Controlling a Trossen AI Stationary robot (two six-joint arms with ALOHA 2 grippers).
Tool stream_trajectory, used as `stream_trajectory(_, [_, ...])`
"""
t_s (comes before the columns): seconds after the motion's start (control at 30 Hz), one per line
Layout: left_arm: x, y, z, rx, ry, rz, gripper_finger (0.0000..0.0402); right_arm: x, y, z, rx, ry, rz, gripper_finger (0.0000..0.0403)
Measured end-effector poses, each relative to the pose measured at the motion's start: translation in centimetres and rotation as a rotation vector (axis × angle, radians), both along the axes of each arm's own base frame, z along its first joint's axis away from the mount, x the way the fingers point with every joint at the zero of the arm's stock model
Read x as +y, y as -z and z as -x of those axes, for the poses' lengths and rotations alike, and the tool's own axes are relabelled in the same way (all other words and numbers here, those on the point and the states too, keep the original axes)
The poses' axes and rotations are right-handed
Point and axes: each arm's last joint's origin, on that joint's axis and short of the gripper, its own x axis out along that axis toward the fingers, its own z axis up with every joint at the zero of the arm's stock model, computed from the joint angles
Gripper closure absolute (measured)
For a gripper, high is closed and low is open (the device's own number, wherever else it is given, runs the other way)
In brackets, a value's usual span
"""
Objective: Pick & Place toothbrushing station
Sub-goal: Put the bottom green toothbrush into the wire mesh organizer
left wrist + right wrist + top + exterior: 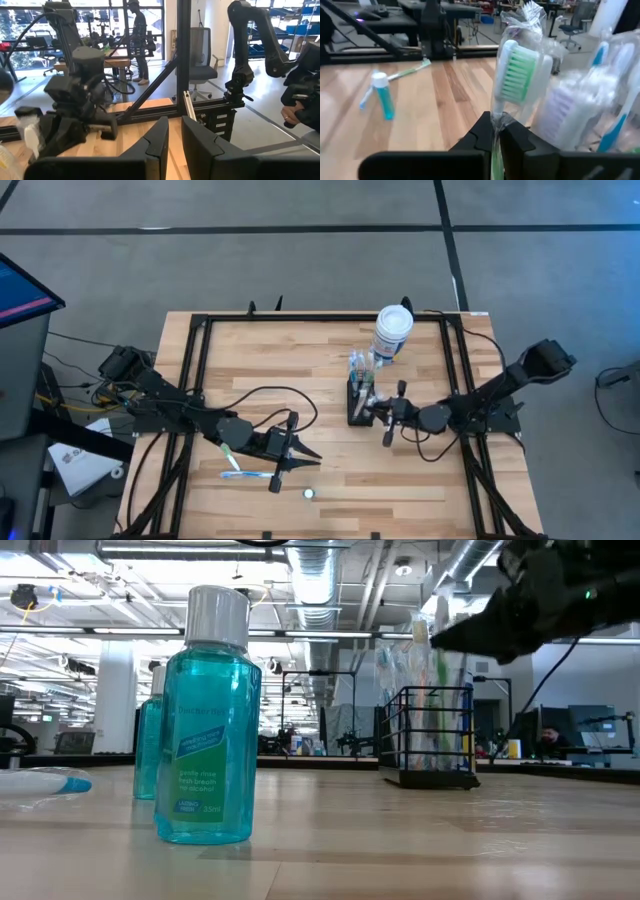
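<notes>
The toothbrushing station (354, 410), a small black upright caddy (430, 735), stands right of the table's middle with several wrapped toothbrushes (580, 95) sticking up out of it. My right gripper (376, 406) reaches in from the table's right, above the caddy's top (455, 635). It is shut on a wrapped green-bristled toothbrush (516, 70). The fingers hide the brush's lower end, so I cannot tell whether it stands in the caddy. My left gripper (296, 448) hangs over the near left of the table, its fingers (155, 145) nearly together with nothing between them. My right gripper pinches the toothbrush's neck (496, 116), just below the bristle head, between its two fingers, through the clear wrapper. The fingers come about level from the table's right and lie across the brush. The brush stands upright, its head above the fingers.
A white canister with a blue label (392, 332) stands just beyond the caddy. A small teal mouthwash bottle (205, 720) stands near the front edge (309, 493). A loose toothbrush (245, 474) lies beside my left gripper. A person stands in the room beyond the table.
</notes>
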Motion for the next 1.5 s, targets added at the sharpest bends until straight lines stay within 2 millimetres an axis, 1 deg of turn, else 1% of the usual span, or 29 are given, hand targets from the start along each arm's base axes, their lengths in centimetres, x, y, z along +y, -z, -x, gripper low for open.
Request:
stream_trajectory(0.2, [0.0, 0.0, 0.0, 0.004, 0.000, -0.002, 0.0355, -0.2, 1.1, -0.8, 0.008, 0.020, 0.001, 0.0393])
stream_trajectory(0.5, [0.0, 0.1, 0.0, 0.006, 0.000, -0.003, 0.0355, -0.2, 1.5, -0.9, 0.020, 0.021, -0.016, 0.0369])
stream_trajectory(0.63, [0.0, 0.1, 0.0, 0.007, 0.000, -0.004, 0.0355, -0.2, 1.4, -0.8, 0.016, 0.018, -0.018, 0.0367])
stream_trajectory(0.97, [0.0, 0.1, 0.0, 0.010, 0.000, -0.005, 0.0355, 0.1, 0.3, -0.4, -0.013, -0.025, -0.007, 0.0365])
stream_trajectory(1.13, [0.0, 0.1, 0.0, 0.011, 0.000, -0.006, 0.0355, 0.1, 0.3, -0.3, -0.004, -0.026, -0.001, 0.0363])
stream_trajectory(1.23, [0.0, 0.1, 0.0, 0.011, 0.000, -0.006, 0.0355, 0.1, 0.6, -0.3, 0.018, -0.027, 0.008, 0.0346])
stream_trajectory(1.5, [0.0, 0.1, 0.0, 0.012, 0.000, -0.006, 0.0355, 0.1, 0.2, -0.2, 0.003, -0.024, 0.004, 0.0273])
